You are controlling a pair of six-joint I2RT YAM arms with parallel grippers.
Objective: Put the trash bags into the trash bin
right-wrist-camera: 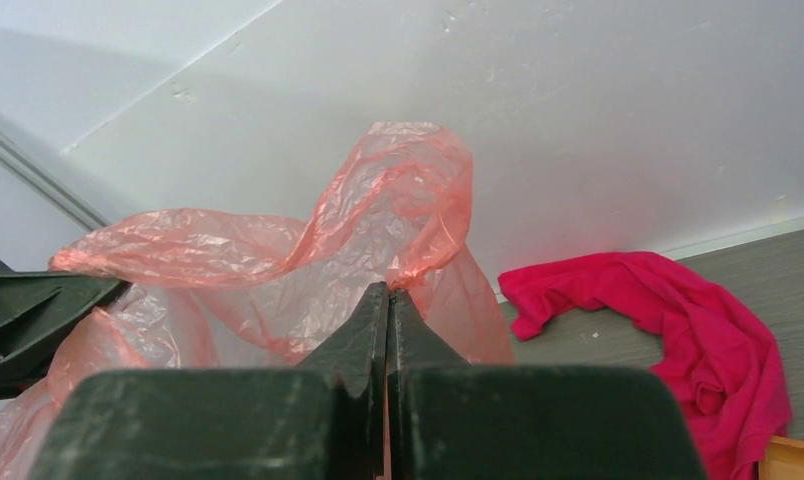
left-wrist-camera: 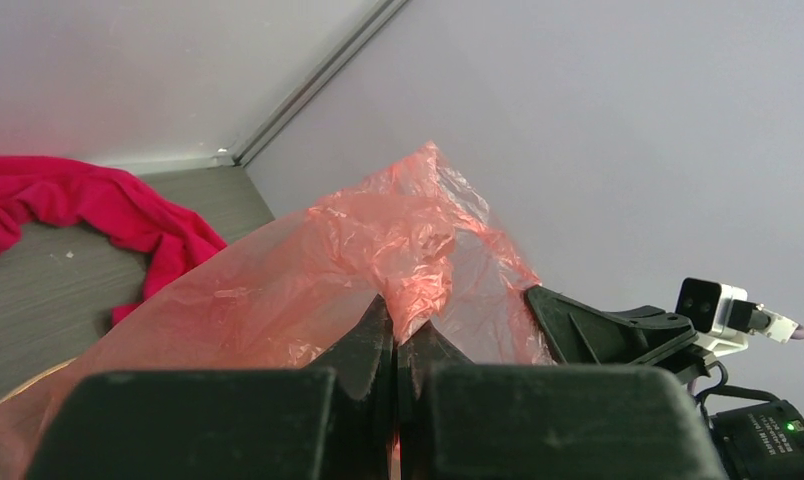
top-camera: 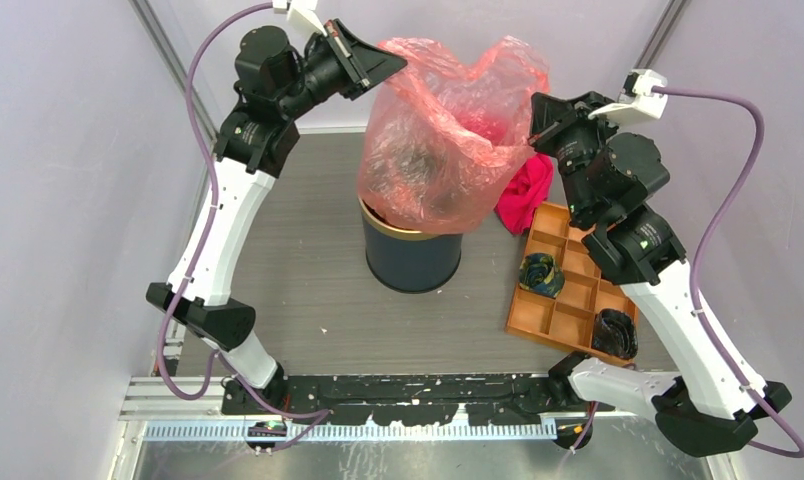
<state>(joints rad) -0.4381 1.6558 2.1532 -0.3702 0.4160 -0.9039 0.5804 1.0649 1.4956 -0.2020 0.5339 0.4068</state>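
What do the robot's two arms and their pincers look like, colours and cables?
The left arm and right arm have white shells between black joint housings. A purple cable loops along each to a small white block at the wrist. The left pincer and right pincer are matte black, two wedge fingers tapering to points.

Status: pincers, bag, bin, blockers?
Left pincer shut on trash bag edge; right pincer shut on the opposite edge. Bag hangs spread over trash bin, bottom at its mouth. Magenta cloth beside bin, not in the way.
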